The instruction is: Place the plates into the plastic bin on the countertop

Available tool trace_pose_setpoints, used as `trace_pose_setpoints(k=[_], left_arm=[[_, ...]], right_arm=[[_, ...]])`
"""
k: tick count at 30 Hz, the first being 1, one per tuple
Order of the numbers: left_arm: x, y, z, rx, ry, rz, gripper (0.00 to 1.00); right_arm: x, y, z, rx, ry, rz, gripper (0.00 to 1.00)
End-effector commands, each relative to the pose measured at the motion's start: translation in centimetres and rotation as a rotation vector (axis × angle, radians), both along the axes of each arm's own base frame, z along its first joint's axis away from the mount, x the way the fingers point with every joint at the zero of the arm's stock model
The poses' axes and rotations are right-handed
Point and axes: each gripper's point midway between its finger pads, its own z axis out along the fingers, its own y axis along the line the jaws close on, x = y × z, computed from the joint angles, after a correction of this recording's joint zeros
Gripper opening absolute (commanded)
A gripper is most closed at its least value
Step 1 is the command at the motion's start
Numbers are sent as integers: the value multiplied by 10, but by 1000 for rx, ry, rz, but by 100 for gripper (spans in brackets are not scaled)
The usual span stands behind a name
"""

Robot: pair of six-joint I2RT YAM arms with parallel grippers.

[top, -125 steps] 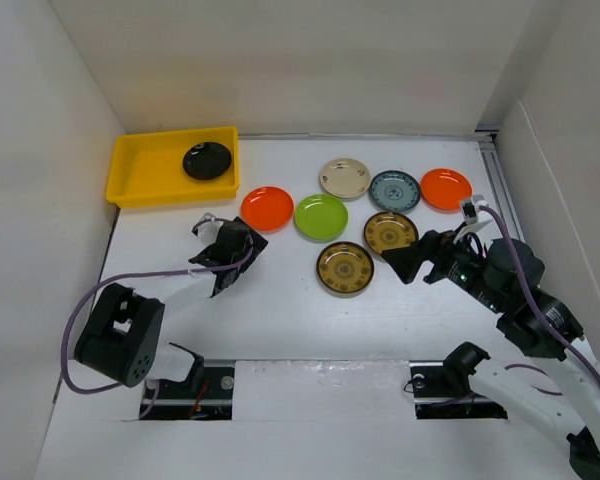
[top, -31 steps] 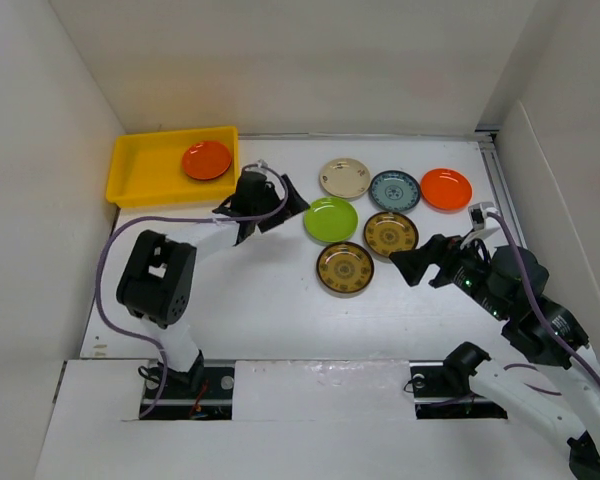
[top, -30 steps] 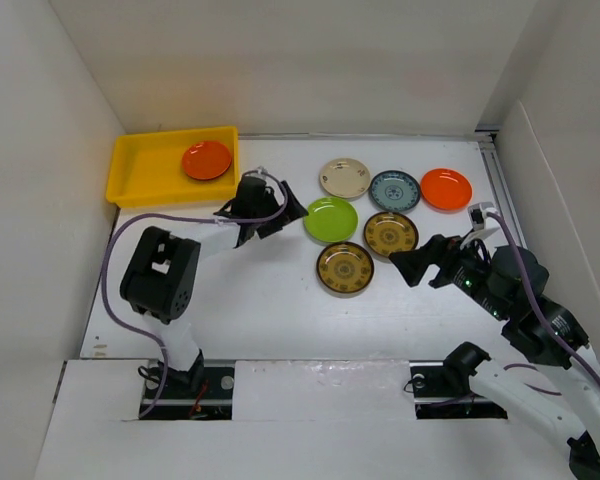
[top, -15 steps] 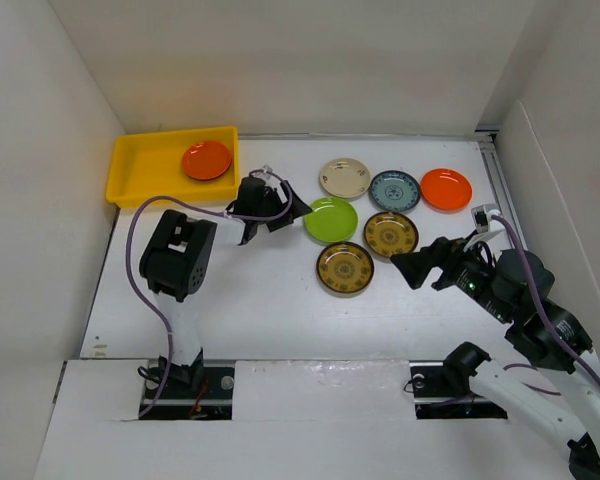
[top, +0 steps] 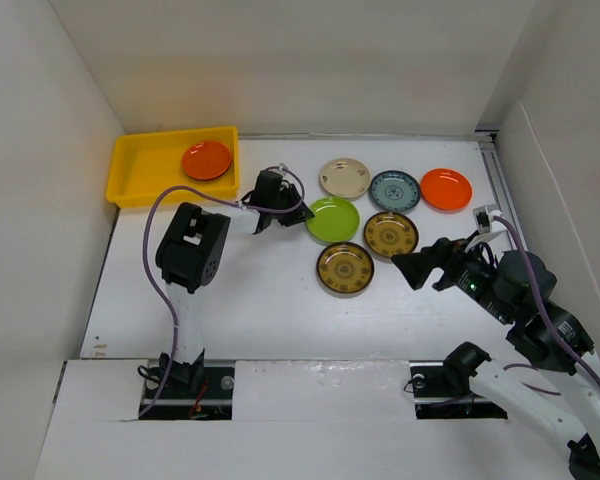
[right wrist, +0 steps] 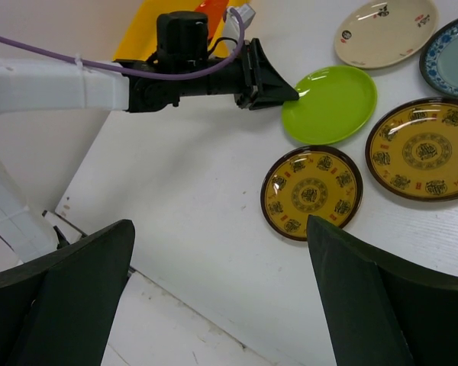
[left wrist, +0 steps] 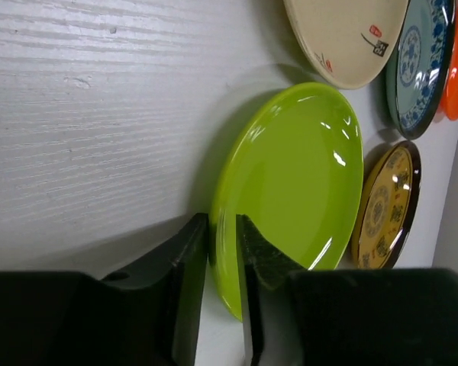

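From above, the yellow plastic bin [top: 150, 170] sits in the far left corner of the white countertop [top: 250, 300]. One orange plate [top: 207, 159] lies inside it at its right end. The left arm reaches out from the near edge, and the left gripper [top: 300, 212] meets the left rim of the lime green plate [top: 334, 220] near the middle of the bench. Towards the far edge lie the cream plate [top: 345, 178], the teal-patterned plate [top: 394, 190] and a second orange plate [top: 446, 189], which is nearest the right edge. Two dark gold-patterned plates lie closer in: the far gold-patterned plate [top: 391, 233], and the near gold-patterned plate [top: 344, 268] just beside the green one. The right gripper [top: 420, 265] hangs over the right half of the bench, apart from every plate.

The left wrist camera shows the two black fingers [left wrist: 185, 263] drawn almost together, with the rim of the lime green plate [left wrist: 290, 183] pinched between them. I cannot tell whether that edge is off the surface.

The right wrist camera shows its own fingers [right wrist: 61, 297] spread wide with nothing between them. Beyond them the left gripper [right wrist: 278, 91] grips the green plate's edge, and a corner of the yellow bin shows at the far edge.
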Motion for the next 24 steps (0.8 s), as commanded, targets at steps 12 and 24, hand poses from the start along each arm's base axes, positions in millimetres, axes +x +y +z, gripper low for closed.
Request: trace_pose_setpoints(k=[12,24], left_arm=[[13,60,82,122,-36,263,0],[107,267,148,111,16,918,0]], right_arm=[[-5,-7,18,38,-42,-16,100],[-6,-8,19,36,-55,-15,100]])
